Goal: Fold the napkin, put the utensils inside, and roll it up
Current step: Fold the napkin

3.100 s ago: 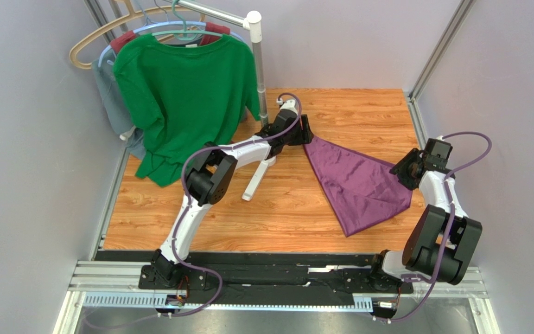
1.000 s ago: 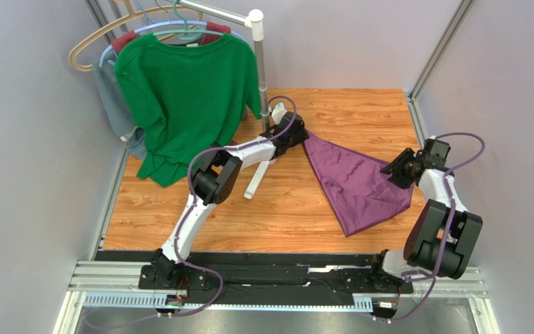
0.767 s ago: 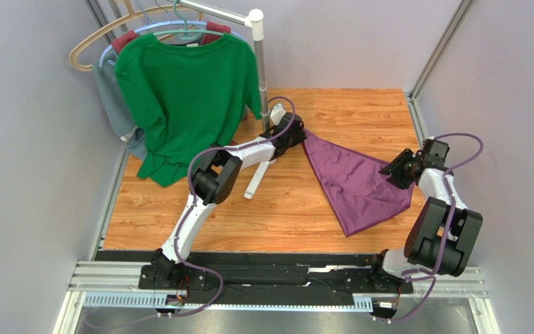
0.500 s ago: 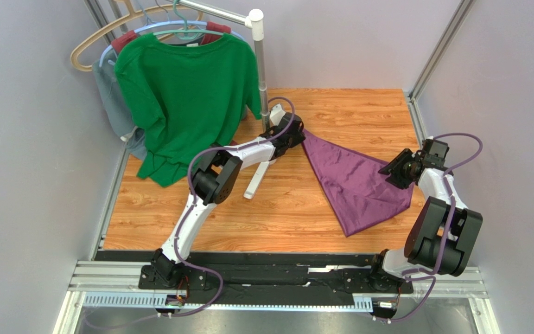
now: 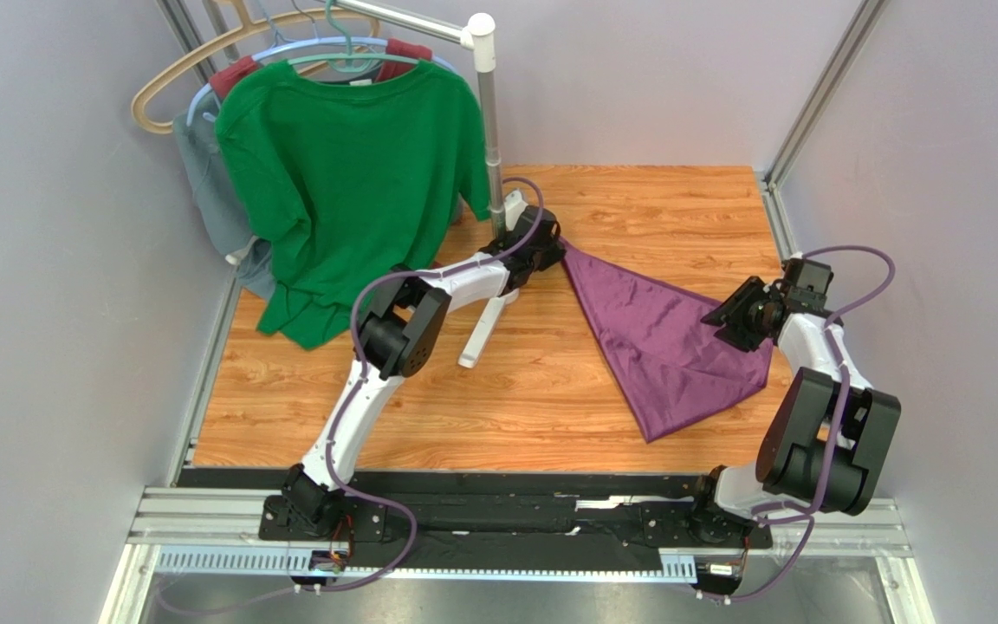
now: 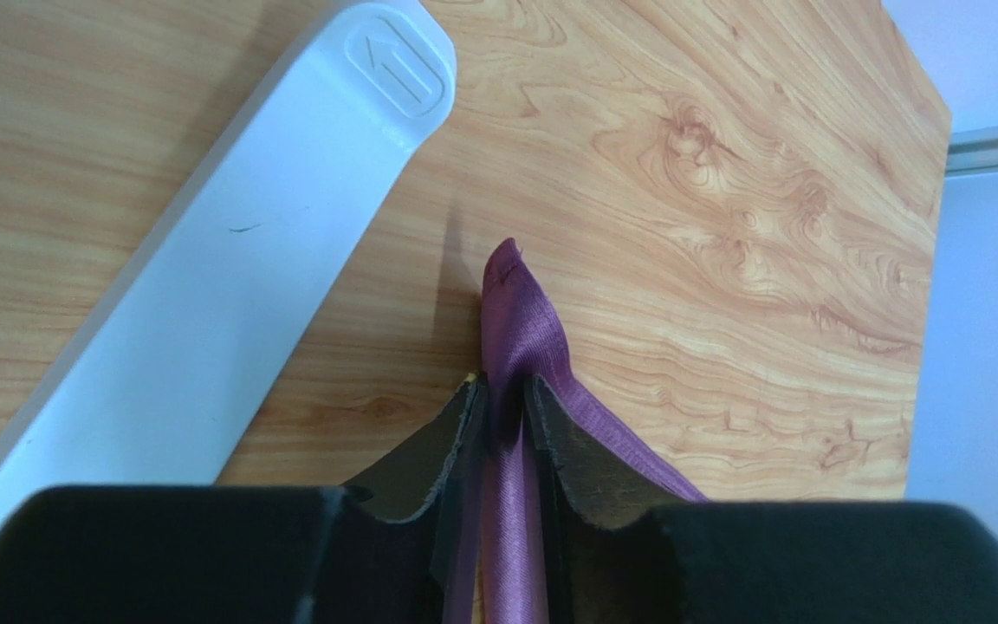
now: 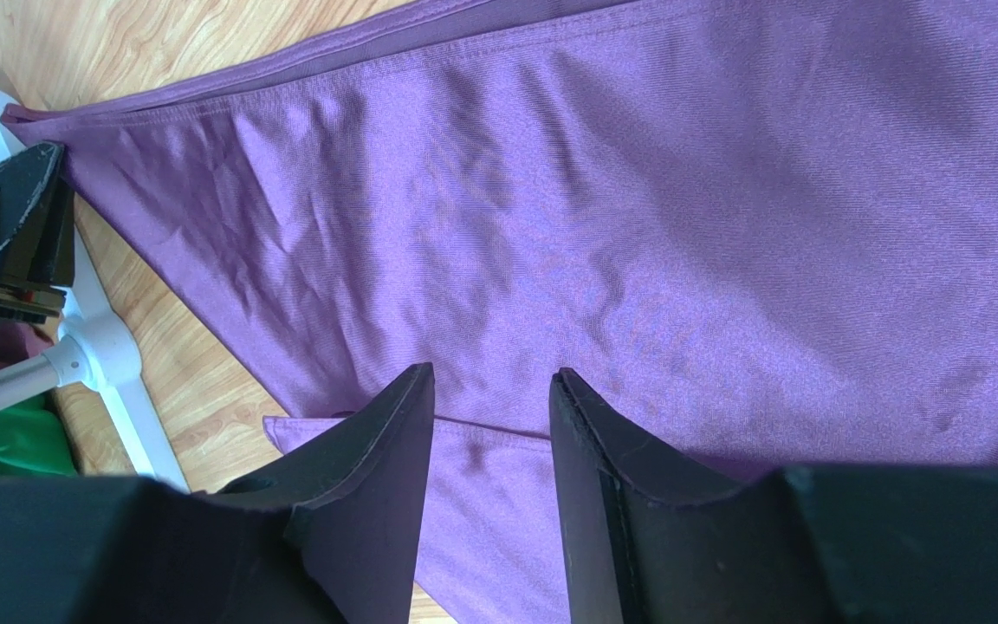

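I'm looking at a wood-grain table (image 5: 648, 195). On its right half the napkin (image 5: 667, 345) lies as a flat triangle, with one point toward the near edge, one at the right and one toward the middle. White rack feet (image 5: 476, 341) lie flat on the wood left of it. One runs toward me. One rounded end sits just beside the napkin's far-left tip, not touching. The pole (image 5: 489, 130) stands upright there.

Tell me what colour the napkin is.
Plain dark purple napkin, clearest in the right wrist view.
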{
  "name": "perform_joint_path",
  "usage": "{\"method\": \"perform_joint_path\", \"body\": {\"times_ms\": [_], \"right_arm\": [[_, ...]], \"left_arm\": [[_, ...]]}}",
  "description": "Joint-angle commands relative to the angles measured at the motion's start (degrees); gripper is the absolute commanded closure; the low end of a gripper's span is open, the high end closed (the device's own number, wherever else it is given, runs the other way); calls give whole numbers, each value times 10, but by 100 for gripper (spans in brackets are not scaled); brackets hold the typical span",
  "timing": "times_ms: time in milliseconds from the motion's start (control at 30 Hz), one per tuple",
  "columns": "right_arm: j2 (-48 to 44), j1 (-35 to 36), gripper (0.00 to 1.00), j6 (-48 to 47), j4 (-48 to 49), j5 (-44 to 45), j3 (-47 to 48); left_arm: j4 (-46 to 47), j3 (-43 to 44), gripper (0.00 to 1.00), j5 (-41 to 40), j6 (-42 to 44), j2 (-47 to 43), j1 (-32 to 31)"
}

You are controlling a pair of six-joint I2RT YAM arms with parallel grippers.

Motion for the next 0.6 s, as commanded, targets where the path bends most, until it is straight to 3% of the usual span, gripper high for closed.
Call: {"method": "perform_joint_path", "body": {"times_ms": [0, 133, 333, 567], "right_arm": [[6, 5, 58, -10, 19, -12, 20], [10, 9, 59, -11, 19, -13, 22], [12, 12, 59, -15, 17, -13, 22], [9, 17, 59, -15, 17, -18, 22]], "left_arm": [[33, 30, 77, 21, 8, 13, 19], [47, 36, 80, 42, 17, 21, 23], [81, 34, 100, 77, 23, 29, 28], [161, 33, 100, 151, 64, 40, 28]]}}
